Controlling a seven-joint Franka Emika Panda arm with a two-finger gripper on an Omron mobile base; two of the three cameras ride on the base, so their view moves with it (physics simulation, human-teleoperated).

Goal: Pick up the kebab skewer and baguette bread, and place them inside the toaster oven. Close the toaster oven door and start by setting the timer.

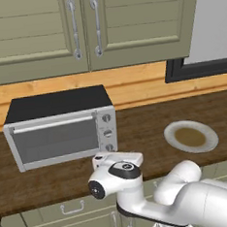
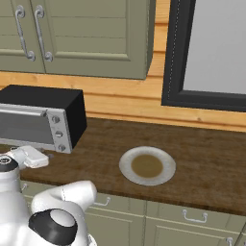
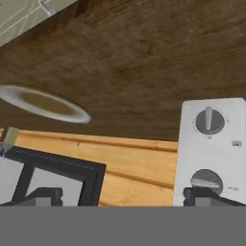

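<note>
Closest to the base cameras, the white arm folds low over the counter edge, its hand [image 1: 117,160] hanging just in front of the toaster oven's lower right corner. Gripper [image 3: 122,196] spread wide, nothing between the tips; the hand view is rolled upside down, each dark fingertip [image 3: 45,196] at its bottom edge. Just past them, the oven's knob column [image 3: 209,149] stands close, two dials visible, the lower one [image 3: 206,181] nearest the right tip. Judging by this, the step in hand is setting the timer. Toaster oven [image 1: 60,127] sits on the dark wood counter [image 1: 141,127] against the wooden back wall, long axis running left-right along the wall, front facing the robot, knobs [image 1: 107,132] stacked vertically at its right end. Oven door [image 1: 54,138] stands upright, apparently closed, bar handle along the top edge. Whether skewer and bread lie inside cannot be told through the grey glass. Right of the oven, well apart, a round plate [image 1: 191,136] with a brownish centre lies bare. Risks: with three like knobs stacked close, wide-spread tips could straddle the wrong dial or touch two at once; the rolled hand could twist the wrong way; a push on the front might slide the oven back.
</note>
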